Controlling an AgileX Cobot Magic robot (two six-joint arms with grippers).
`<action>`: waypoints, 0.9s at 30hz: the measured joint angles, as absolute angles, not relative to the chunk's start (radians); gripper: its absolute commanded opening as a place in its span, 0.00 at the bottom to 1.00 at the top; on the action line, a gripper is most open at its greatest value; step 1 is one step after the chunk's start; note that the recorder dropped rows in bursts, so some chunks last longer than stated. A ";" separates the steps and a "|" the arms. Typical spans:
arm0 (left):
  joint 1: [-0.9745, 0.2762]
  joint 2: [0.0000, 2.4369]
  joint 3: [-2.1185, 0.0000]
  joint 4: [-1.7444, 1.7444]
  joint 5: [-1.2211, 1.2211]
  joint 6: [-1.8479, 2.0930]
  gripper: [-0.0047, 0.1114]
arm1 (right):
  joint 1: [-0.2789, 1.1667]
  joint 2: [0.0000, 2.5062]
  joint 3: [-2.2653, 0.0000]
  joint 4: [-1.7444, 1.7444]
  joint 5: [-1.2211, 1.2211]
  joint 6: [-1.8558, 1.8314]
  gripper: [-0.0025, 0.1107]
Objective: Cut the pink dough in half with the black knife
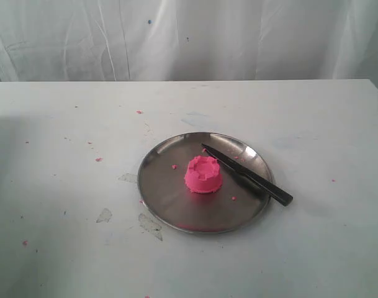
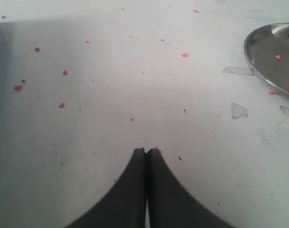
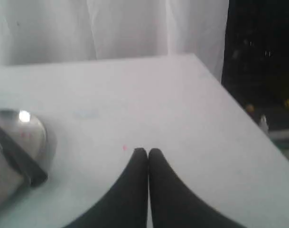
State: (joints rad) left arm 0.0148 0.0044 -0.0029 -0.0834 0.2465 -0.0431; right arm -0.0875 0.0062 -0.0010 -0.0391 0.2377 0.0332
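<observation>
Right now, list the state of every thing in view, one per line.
steel plate: flat on the table.
pink dough: whole, uncut, standing on the steel plate.
black knife: lying free, blade on the steel plate, handle past its rim.
left hand: shut, empty.
right hand: shut, empty.

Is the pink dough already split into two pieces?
No, the pink dough sits as one whole lump on the steel plate, the black knife lying beside it.

Steel plate (image 2: 267,54) cropped in left wrist view, black knife (image 3: 21,160) blurred, cropped in right wrist view
</observation>
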 measured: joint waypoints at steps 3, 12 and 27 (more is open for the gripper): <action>0.015 0.004 -0.003 -0.083 0.247 -0.043 0.04 | -0.088 0.005 -0.001 -0.039 -0.206 0.037 0.02; 0.015 0.004 -0.003 -0.083 0.247 -0.043 0.04 | -0.088 0.002 -0.001 -0.032 -0.853 0.039 0.02; 0.015 0.004 -0.003 -0.083 0.247 -0.043 0.04 | -0.088 0.011 -0.197 0.000 -0.325 0.007 0.02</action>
State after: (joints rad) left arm 0.0148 0.0044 -0.0029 -0.0834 0.2465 -0.0431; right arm -0.0875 0.0114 -0.1972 0.0000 -0.3252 0.0068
